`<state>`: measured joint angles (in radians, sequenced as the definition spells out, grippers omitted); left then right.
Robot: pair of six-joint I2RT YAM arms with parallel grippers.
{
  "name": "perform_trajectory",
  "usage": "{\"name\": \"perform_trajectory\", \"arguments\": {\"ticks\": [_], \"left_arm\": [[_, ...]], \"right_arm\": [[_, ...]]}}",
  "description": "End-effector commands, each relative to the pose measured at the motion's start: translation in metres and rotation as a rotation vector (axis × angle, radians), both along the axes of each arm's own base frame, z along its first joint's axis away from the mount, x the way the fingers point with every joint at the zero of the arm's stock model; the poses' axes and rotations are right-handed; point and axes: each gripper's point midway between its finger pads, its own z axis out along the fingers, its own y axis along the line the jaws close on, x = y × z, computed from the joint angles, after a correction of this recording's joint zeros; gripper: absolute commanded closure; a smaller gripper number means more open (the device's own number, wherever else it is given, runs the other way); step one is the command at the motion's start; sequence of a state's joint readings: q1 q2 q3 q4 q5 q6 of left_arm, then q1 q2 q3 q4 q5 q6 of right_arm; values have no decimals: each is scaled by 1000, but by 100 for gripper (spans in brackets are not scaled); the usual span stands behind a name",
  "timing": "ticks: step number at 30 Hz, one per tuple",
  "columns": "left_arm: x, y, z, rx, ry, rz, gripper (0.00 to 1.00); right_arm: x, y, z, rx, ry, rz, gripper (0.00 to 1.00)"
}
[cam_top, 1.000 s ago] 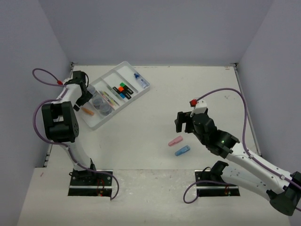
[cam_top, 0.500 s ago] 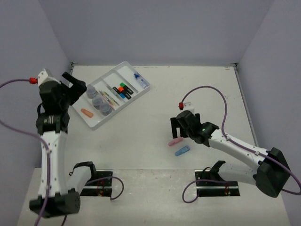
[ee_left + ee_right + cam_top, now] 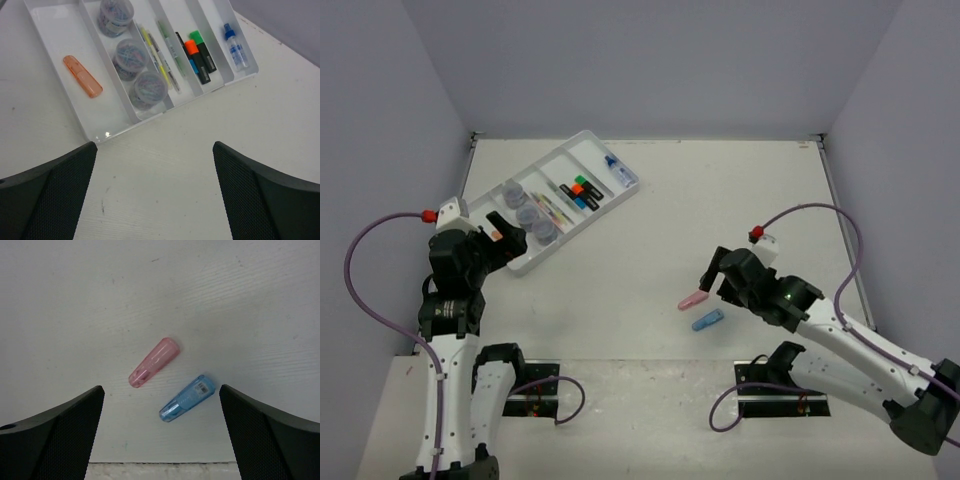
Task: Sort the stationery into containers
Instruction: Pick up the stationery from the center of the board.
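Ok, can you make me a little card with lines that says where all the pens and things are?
Tray: white plastic divided tray, far left
Inside tray: orange oblong piece alone in end slot; three clear round jars; thin pastel pens; black highlighters; blue-capped bottle
Loose on table: pink oblong piece, blue oblong piece, not touching
Left gripper: open, empty, by tray
Right gripper: open, empty, over loose pieces

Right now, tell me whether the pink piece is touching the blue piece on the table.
No, the pink piece and the blue piece lie apart, with table showing between them.
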<state>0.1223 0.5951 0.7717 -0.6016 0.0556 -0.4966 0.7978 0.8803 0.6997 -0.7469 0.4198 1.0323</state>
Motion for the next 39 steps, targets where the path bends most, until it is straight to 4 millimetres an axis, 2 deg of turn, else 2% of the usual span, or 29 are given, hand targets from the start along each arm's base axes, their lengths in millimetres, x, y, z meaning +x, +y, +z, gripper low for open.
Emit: {"name": "perform_trajectory", "arguments": {"ticks": [1,4,5,8,9,11,15,17,20,22,25,28,39], "left_arm": [[6,1,16,54,-40,-28,0],[7,2,10,49,-20,-17,0],[6,1,10,50,-27,-24,0],[5,2,14,53,-51,-17,0],[5,1,14,52,-51,-18,0],[6,0,12,48,-46,-27,0],[7,-4,11,48,-42,-55,0],[7,-6,13,48,-56,-64,0],[8,-13,11,40,-58,-97,0],[9,-19,7,44,-36,-121,0],[10,-25,6,46,-27,-148,0],[9,-25,8,48,-39,-148,0],[9,-25,9,52,-44,-149,0]], "right_arm": [[13,6,13,210,-119,-157,1],[19,-2,9,125,-97,-211,1],[22,1,18,144,-99,-225,1],[16,1,12,36,33,-310,1],[7,-5,3,-36,107,-363,1],[7,5,-6,-65,170,-427,1],[1,25,-23,-128,269,-447,1],[1,33,-29,-160,311,-488,5],[-3,52,-38,-159,336,-507,16],[0,65,-52,-154,351,-483,19],[7,74,-62,-169,359,-487,27],[11,79,-67,-171,361,-493,31],[28,62,-84,-164,326,-522,33]]}}
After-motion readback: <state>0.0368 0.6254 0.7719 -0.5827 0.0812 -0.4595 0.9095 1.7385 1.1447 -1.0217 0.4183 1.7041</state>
